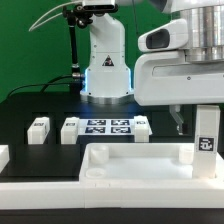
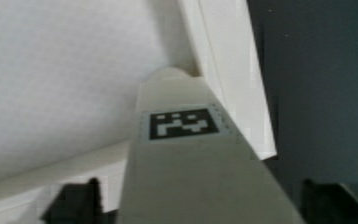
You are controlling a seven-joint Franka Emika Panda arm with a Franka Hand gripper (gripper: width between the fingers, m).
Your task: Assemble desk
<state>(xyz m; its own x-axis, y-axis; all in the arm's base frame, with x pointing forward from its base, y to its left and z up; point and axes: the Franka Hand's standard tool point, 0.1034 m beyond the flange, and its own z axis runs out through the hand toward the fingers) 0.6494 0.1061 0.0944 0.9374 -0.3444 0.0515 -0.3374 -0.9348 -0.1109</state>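
The desk leg [image 1: 206, 135] stands upright on the rimmed desk top [image 1: 130, 153] at the right of the exterior frame, directly under the gripper [image 2: 202, 203]. Only the wrist view shows us the dark fingers [image 2: 78, 203] flanking the tagged leg with a gap on each side, so the jaws seem open and clear of it. The arm's wrist points straight down. Loose legs [image 1: 70, 128] lie mid-frame beside the marker board [image 1: 107, 127].
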